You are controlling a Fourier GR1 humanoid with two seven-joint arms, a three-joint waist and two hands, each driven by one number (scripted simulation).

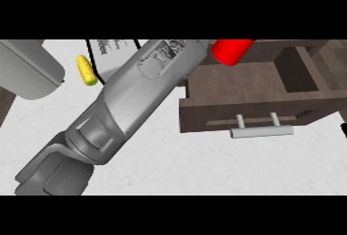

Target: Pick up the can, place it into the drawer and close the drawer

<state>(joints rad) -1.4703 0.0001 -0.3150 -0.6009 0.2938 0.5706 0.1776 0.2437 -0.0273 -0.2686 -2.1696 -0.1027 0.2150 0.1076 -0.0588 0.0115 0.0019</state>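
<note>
A red can (231,49) shows at the top, above the back left corner of the open dark wood drawer (234,85). It sticks out from behind the far end of a large grey forearm (129,96) that crosses the view from lower left to top centre. That arm's hand is hidden behind the forearm, so the hold on the can does not show. The drawer's inside is bare where visible, and its pale bar handle (262,131) faces me. A grey rounded object sits at the upper left.
A yellow corn cob (85,69) lies on the white counter (203,165) at the upper left, beside a white sheet with dark print (112,48). The drawer's cabinet (298,64) fills the upper right.
</note>
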